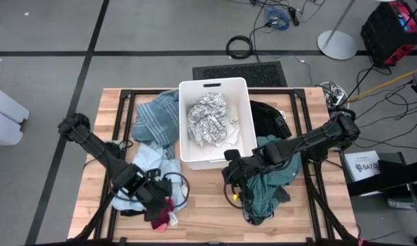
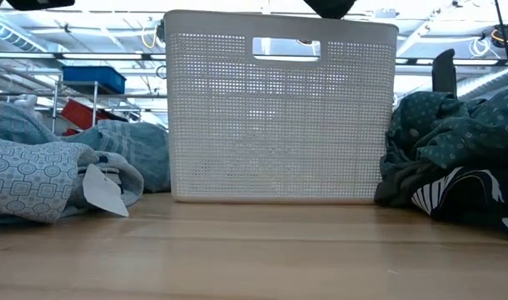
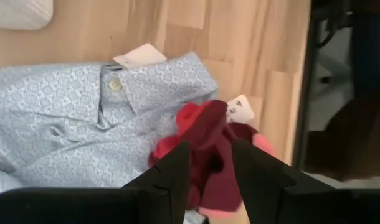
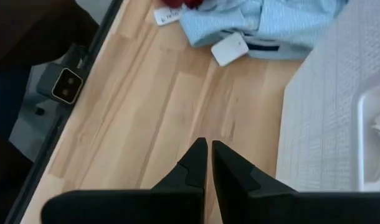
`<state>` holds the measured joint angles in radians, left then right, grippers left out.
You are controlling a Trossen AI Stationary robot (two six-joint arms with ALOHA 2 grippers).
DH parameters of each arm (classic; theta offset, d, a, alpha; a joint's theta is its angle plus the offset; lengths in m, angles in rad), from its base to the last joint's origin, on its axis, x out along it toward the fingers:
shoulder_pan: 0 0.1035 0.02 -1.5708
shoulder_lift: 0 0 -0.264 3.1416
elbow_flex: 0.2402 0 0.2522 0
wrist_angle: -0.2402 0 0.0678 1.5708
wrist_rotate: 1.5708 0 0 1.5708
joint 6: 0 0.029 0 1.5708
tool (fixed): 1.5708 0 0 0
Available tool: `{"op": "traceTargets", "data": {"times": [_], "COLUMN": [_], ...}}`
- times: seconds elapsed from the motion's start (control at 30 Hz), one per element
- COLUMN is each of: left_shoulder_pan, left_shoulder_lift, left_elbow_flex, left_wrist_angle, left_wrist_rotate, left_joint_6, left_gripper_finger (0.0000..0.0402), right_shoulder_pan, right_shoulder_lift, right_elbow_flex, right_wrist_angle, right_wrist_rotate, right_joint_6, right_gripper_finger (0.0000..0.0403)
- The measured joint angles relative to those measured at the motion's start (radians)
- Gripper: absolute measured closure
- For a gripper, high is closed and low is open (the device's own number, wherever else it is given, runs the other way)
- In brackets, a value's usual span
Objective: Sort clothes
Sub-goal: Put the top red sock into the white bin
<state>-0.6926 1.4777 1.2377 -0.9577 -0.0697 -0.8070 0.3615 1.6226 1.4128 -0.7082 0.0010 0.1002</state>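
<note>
Left gripper [image 3: 209,165]: low over the near-left part of the table [image 1: 202,198], fingers [image 3: 174,171] either side of the pink piece [image 3: 205,134] but not closed onto it; judged to be the pickup of a small item for sorting.
Pink piece: bunched on the near edge of the light-blue shirt [image 3: 71,118], a white tag [image 3: 240,111] showing beside it; in the high view it lies at the near-left corner, under the gripper.
Light-blue shirt: spread flat left of the bin [image 1: 215,92], collar and button up, a second tag [image 3: 140,56] on the wood by the collar.
Right gripper [image 4: 209,155]: fingers pressed together, holding nothing, hovering over bare wood just in front of the bin's near wall; seems parked clear so the left arm can work.
Bin: white, mid-table, the white-grey patterned garment [image 1: 207,117] already inside, which suggests one sort is done.
Striped garment [image 1: 157,117]: heaped against the bin's left wall.
Teal garment [image 1: 273,174]: piled right of the bin, partly under the right arm; a black garment [image 1: 268,117] lies behind it.
Left to do: most clothes are outside the bin, so the task looks early.
</note>
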Motion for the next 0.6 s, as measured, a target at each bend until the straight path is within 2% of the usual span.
{"op": "traceTargets", "data": {"times": [0.27, 0.43, 0.6], "left_shoulder_pan": [-0.050, -0.057, -0.056], "left_shoulder_lift": [0.114, 0.180, 0.225], "left_elbow_flex": [-0.002, -0.002, -0.002], "left_wrist_angle": [0.010, 0.041, 0.043], "left_wrist_rotate": [-0.015, 0.059, 0.088], "left_joint_6": [0.000, 0.000, 0.000], "left_gripper_finger": [0.0274, 0.0274, 0.0274], "right_shoulder_pan": [0.040, 0.051, 0.053], "right_shoulder_lift": [0.000, 0.000, 0.000], "right_elbow_flex": [0.001, 0.002, 0.002], "right_wrist_angle": [-0.030, -0.030, -0.030], "right_wrist_rotate": [-0.002, -0.001, -0.002], "right_joint_6": [0.042, 0.049, 0.072], "right_gripper_finger": [0.0390, 0.0390, 0.0390]}}
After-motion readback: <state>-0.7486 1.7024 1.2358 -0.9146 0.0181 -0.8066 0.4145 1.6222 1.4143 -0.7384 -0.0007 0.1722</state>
